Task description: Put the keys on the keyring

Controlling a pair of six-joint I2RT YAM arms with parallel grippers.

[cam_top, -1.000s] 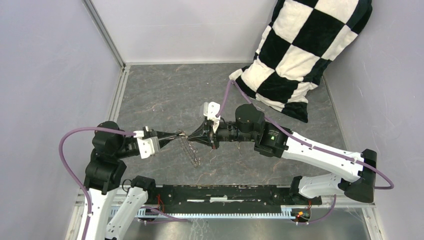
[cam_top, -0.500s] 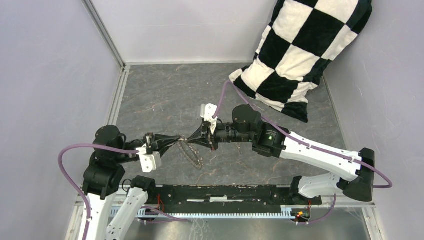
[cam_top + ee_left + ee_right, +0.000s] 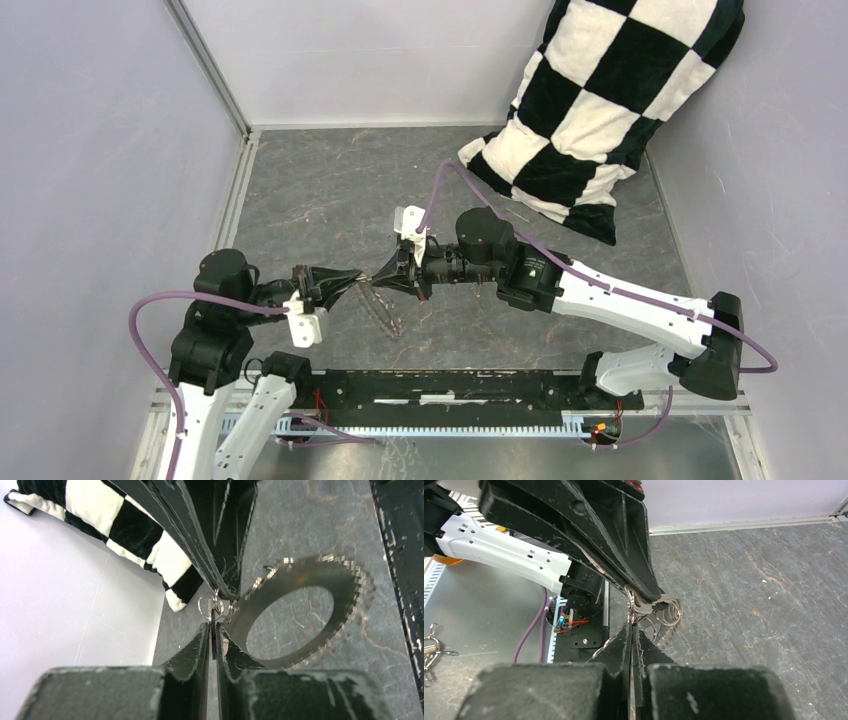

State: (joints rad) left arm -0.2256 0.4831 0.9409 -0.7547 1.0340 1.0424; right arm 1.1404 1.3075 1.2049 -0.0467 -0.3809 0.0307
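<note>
The left claw (image 3: 352,280) and the right claw (image 3: 383,278) meet tip to tip above the middle of the grey marbled bench (image 3: 320,190), their fingers pointing at each other.

The left claw is narrow. Its two black fingers (image 3: 197,650) stand almost together with only a thin slit between them, and a silvery sliver (image 3: 213,622) is caught in that slit. Just past its tips sits a cluster of small wire rings (image 3: 207,605), touching the ends of the right claw's fingers, which come in from the opposite side.

The right claw is pressed fully closed, finger against finger. I cannot tell whether a wire of the cluster is nipped between its tips.

The keyring (image 3: 388,312) hangs directly below the spot where the two claws meet, joined to the cluster of small rings. From above it shows edge-on, slanting down towards the bench, and I cannot tell whether its lower edge touches. From the left wrist it shows as a toothed band with the bench visible through its hollow centre, just beside the right claw's fingertips.

A black-and-white checkered cushion (image 3: 600,100) leans in the far corner, well beyond the right claw. A loose bunch of wire rings (image 3: 430,650) lies well apart from both claws, at the edge of the right wrist view.
</note>
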